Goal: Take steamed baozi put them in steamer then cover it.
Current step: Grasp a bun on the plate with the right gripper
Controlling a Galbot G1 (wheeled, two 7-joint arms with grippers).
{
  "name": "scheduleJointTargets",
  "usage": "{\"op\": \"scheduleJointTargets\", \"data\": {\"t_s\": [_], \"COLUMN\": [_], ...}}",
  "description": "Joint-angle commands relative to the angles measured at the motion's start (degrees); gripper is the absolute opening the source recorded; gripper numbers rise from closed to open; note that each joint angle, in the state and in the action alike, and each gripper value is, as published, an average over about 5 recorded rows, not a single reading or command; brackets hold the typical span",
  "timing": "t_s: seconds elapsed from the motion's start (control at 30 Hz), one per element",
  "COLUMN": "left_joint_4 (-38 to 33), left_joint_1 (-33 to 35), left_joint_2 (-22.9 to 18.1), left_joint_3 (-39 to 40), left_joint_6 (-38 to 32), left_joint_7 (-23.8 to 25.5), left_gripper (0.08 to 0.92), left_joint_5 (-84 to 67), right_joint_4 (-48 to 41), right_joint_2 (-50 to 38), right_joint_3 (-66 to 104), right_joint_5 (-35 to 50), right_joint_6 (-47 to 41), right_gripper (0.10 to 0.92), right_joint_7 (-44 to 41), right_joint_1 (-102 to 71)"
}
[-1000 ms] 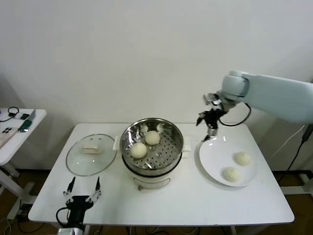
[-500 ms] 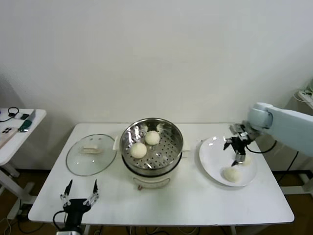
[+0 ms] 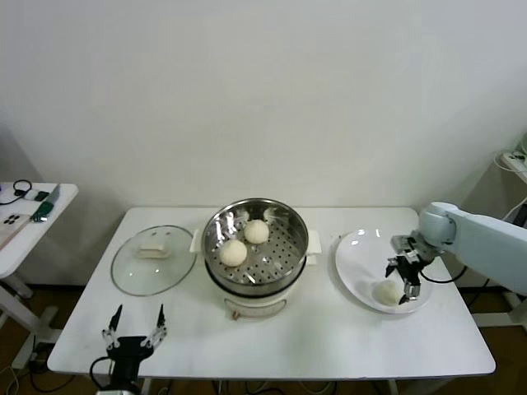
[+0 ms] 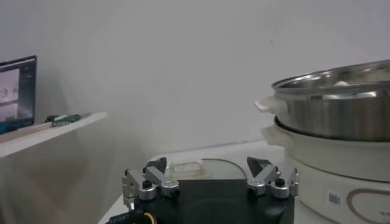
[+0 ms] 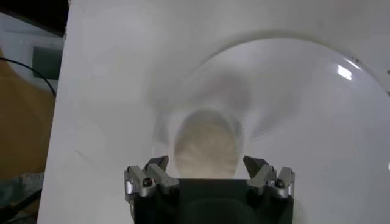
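We see our right gripper [image 3: 402,280] down over the white plate [image 3: 354,255] near the right edge of the table [image 3: 329,337], its fingers spread wide and holding nothing. In the right wrist view the gripper [image 5: 207,176] hangs directly above one steamed baozi [image 5: 206,146], the two fingers standing to either side of the bun without closing on it. From the head view only one baozi [image 3: 385,291] shows on the plate, at its near side, just beside the gripper; the arm may hide more of the plate, so we cannot tell if another bun lies behind it.

The steamer [image 3: 255,247] sits in the middle of the table on its white pot base, uncovered, with two baozi inside on the perforated bottom: one toward the near left [image 3: 234,252] and one farther back [image 3: 257,231], close together.

The glass lid [image 3: 154,259] lies flat on the table left of the steamer, just beside it.

Our left gripper [image 3: 133,333] waits low at the near left edge of the table, fingers released and empty; its wrist view shows the gripper [image 4: 210,179] facing the lid [image 4: 195,167] and the steamer's steel wall [image 4: 341,103].
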Motion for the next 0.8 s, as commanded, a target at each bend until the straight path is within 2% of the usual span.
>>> {"op": "scheduleJointTargets", "data": {"t_s": [0.03, 0.3, 0.8], "left_joint_4": [0.09, 0.02, 0.08], "left_joint_1": [0.17, 0.10, -0.07], "left_joint_2": [-0.13, -0.13, -0.20], "left_joint_3": [0.07, -0.15, -0.06], "left_joint_6": [-0.11, -0.11, -0.09], "left_joint_7": [0.01, -0.05, -0.09], "left_gripper": [0.823, 0.823, 0.823], "left_joint_5": [0.09, 0.05, 0.04], "right_joint_4": [-3.41, -3.69, -3.99], "right_joint_2": [1.90, 2.73, 2.86], "right_joint_3": [2.76, 2.52, 2.53], "right_joint_5": [-1.69, -1.61, -1.04], "right_joint_6": [0.24, 0.19, 0.70], "right_gripper": [0.823, 0.818, 0.708], "right_joint_7": [-0.07, -1.12, -1.93], "right_joint_1": [-3.09, -3.15, -2.14]}}
